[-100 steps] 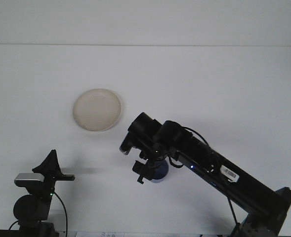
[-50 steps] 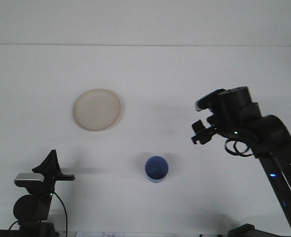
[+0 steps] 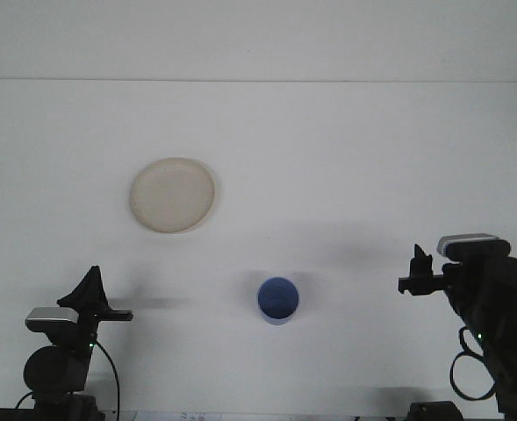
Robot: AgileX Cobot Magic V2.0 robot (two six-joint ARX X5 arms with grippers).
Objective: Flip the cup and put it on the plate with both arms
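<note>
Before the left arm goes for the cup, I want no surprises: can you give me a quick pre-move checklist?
1. Blue cup standing mouth up on the table: ok.
2. Cup free of both grippers: ok.
3. Plate bare and apart from the cup: ok.
4. Right gripper off to the cup's right, clear of it: ok.
5. Left gripper low at the near left, path to the cup unobstructed: ok.
6. Left gripper open: no.

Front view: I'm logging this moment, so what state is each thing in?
Blue cup: upright, mouth up, standing free on the table, not on the plate.
Plate: flat on the table, nothing on it.
Left hand: low at the near left edge, holding nothing.
Right hand: at the right edge, apart from the cup, holding nothing.
Table: white, bare apart from cup and plate.
</note>
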